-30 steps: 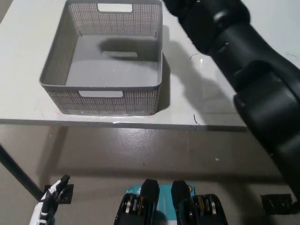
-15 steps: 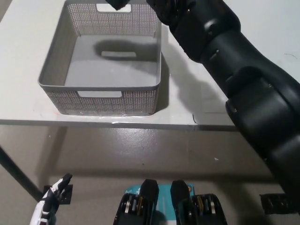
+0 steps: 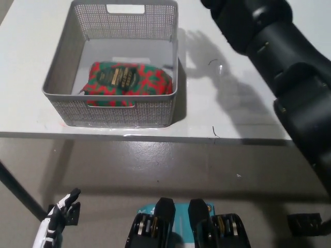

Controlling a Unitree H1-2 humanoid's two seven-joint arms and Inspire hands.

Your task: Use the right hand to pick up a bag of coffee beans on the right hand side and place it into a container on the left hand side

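Your bag of coffee beans, wrapped in red and green with a gold label, lies flat on the floor of the grey mesh container, toward its near wall and slightly right of centre. The container stands at the surface's left side, close to the front edge, so the bag is where the task wants it. It rests on its broad face with nothing propping it, which suggests a stable lie that should not tip or slide.

The black right arm reaches in from the lower right and crosses above the surface's right half, clear of the container's right wall. Its robot hand runs off the top edge of the view, so you cannot tell from here how far apart its fingers are or whether they touch anything. The bag is plainly not in it.

The white left robot hand hangs low beyond the surface's front edge at the lower left, over the floor, with its fingers loosely spread and nothing in them.

Judging from the lie of the bag, you have the placement done, and only clearing the arm away remains.
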